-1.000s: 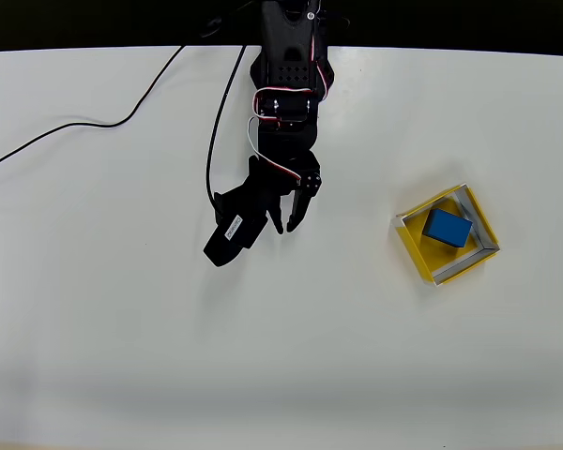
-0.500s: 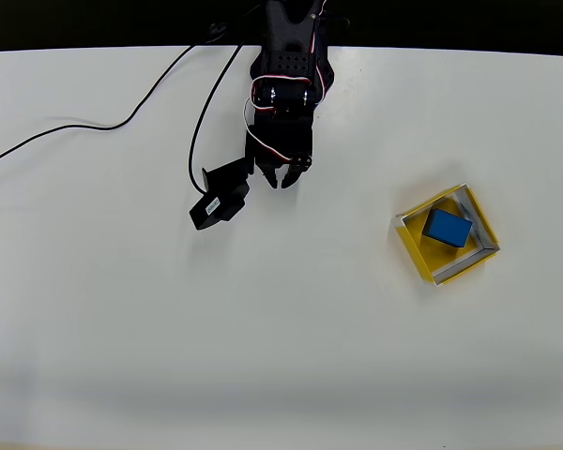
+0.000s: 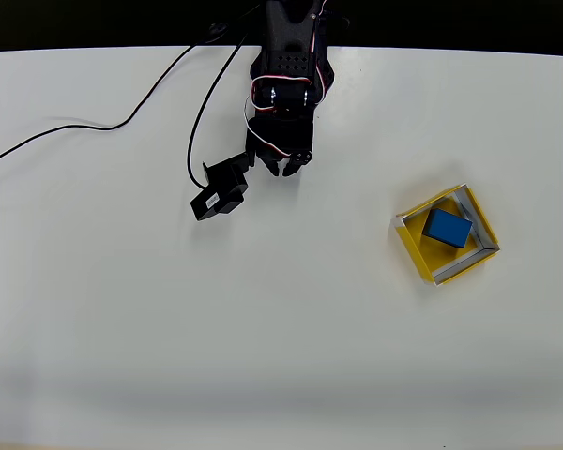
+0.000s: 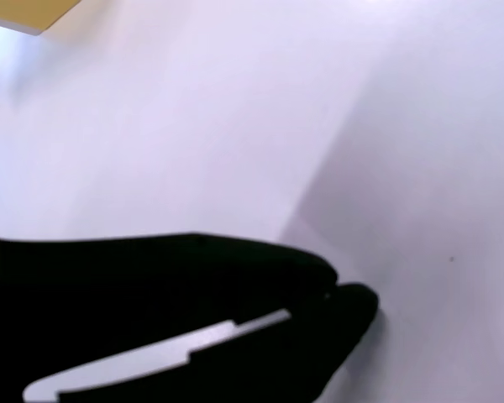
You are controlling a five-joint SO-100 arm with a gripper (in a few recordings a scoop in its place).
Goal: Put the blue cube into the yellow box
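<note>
Sitting inside the yellow box [image 3: 448, 234], the blue cube [image 3: 448, 228] rests on the yellow floor, a little turned against the pale rims, and it touches nothing of the robot. The box lies at the right side of the white tabletop [image 3: 281, 337] in the overhead view, turned like a diamond. The black arm [image 3: 287, 70] comes down from the top edge of that view, well apart from the box and to the left of it. Its fingers [image 3: 283, 169] point downward in the picture and are closed together with nothing between them; the tips meet in the wrist view [image 4: 336, 294] too, dark against the pale surface. A small black block, the wrist camera [image 3: 218, 197], sticks out to the left of the fingers. One black cable [image 3: 94, 124] runs across the tabletop at the upper left, and a red-and-white wire [image 3: 263, 94] loops on the arm
</note>
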